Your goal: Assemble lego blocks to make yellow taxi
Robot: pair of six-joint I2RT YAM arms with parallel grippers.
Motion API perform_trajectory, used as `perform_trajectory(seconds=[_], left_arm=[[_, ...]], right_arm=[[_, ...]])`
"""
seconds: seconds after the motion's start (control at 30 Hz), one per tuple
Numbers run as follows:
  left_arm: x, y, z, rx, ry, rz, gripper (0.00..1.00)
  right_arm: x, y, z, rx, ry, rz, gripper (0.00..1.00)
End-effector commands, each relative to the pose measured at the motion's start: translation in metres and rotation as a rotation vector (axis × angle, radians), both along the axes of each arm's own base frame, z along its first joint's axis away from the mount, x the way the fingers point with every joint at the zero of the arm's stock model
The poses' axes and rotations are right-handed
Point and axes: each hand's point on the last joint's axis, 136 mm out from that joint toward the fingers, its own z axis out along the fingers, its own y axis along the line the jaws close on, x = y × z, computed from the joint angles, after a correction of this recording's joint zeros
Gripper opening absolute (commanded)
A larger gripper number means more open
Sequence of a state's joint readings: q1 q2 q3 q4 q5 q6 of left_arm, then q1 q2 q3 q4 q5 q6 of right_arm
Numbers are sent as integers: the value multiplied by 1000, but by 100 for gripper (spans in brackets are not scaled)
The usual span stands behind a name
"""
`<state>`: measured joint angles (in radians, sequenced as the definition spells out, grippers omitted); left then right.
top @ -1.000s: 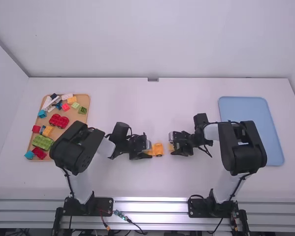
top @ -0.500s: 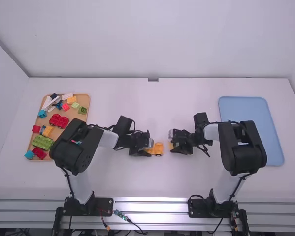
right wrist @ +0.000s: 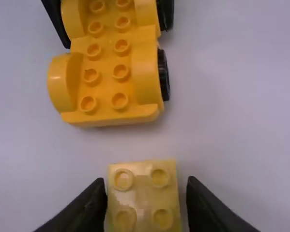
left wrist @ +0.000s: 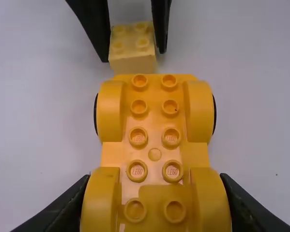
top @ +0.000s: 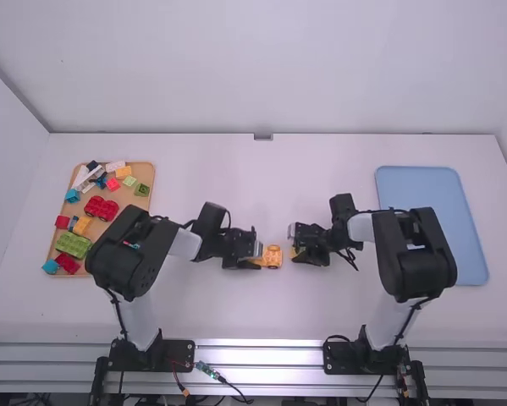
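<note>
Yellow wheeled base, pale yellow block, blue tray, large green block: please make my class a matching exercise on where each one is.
1. Yellow wheeled base
2. Pale yellow block
3. Blue tray
4. Large green block

A. On the tan tray
B. At the right gripper
C. Toward the right side of the table
D. At the left gripper

Pairs: 1-D, 2-B, 3-C, 4-A
</note>
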<state>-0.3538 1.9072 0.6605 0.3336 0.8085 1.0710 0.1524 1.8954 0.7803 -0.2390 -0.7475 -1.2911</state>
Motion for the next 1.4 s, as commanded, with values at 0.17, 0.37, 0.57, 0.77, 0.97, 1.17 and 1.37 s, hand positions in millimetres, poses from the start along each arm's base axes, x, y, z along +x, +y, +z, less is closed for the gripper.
perform_trajectory(seconds=[0.17,0.37,0.57,0.77,0.97,1.17,1.37], left_arm=[[-5,9,-16,46,80,71,34],[-5,10,-18,59,105,100,38],[-4,15,-23,97,126,122,34],[2,20,-27,146,147,167,33],[3,20,-26,147,148,166,31],[-1,22,-28,158,162,157,30],[-7,24,-31,175,161,130,29]], right_arm=[[-3,-6,-4,2,32,-23,48],[-4,-4,-4,2,30,-14,28],[-2,-2,-2,15,23,-14,25],[-4,6,10,14,48,8,25],[-4,18,16,7,47,49,21],[3,28,24,7,64,35,12],[4,32,34,7,62,55,9]])
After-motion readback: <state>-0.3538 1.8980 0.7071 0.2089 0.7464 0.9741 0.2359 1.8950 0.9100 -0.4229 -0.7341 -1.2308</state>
